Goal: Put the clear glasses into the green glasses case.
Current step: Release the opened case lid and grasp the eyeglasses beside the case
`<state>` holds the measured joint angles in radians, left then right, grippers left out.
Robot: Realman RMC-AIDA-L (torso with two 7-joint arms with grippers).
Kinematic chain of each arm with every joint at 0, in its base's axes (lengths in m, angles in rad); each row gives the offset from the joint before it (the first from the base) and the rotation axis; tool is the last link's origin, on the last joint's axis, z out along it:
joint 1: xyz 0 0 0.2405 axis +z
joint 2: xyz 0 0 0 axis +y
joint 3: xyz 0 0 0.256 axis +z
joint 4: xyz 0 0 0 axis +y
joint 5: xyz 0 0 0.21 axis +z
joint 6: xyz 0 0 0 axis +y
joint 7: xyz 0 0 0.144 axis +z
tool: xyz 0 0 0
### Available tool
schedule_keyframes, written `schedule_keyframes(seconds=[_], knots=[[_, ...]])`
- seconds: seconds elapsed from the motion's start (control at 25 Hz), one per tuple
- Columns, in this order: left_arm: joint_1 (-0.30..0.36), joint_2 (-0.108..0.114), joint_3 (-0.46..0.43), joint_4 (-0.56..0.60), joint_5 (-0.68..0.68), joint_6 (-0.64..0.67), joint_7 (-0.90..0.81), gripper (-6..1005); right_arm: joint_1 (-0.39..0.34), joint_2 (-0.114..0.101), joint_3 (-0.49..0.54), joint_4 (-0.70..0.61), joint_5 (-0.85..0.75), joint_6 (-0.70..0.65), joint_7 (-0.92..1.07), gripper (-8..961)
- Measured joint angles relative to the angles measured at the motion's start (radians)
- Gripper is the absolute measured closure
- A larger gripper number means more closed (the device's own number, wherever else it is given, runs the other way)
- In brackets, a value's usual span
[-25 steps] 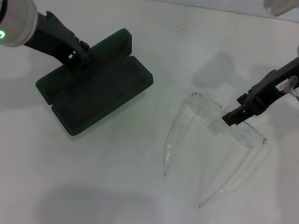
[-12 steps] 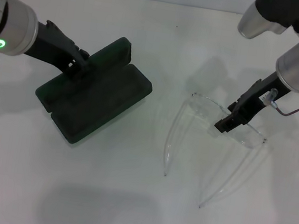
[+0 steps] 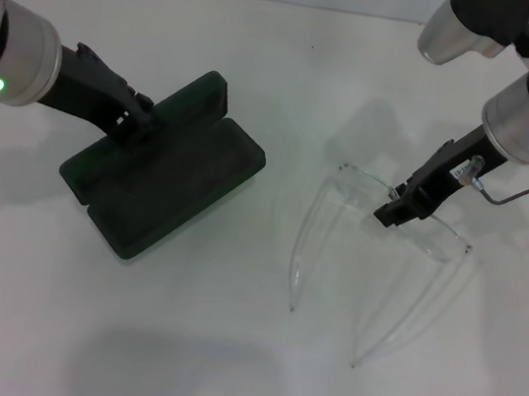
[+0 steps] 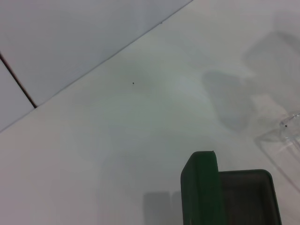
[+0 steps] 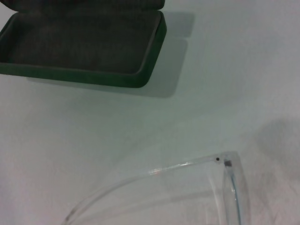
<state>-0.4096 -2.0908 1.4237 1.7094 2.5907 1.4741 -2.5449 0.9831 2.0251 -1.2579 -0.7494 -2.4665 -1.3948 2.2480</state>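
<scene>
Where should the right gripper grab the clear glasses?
Probably the front lens bar of the clear glasses, from above, where the right gripper hovers. The glasses lie flat with arms spread toward the robot; those arms are thin and curved, so the front is the sturdier hold.

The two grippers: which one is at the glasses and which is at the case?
The right gripper is at the front of the clear glasses, which lie arms spread on the table. The left gripper is at the open green glasses case.
</scene>
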Motion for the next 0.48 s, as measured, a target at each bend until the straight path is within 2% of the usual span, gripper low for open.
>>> schedule_keyframes(seconds=[0.08, 0.48], knots=[[0.001, 0.0, 0.0, 0.0, 0.0, 0.0, 0.0, 798, 0.0, 0.0, 0.0, 0.002, 0.0, -0.002, 0.003, 619], [0.004, 0.0, 0.0, 0.001, 0.0, 0.0, 0.0, 798, 0.0, -0.001, 0.0, 0.004, -0.006, -0.008, 0.023, 659]])
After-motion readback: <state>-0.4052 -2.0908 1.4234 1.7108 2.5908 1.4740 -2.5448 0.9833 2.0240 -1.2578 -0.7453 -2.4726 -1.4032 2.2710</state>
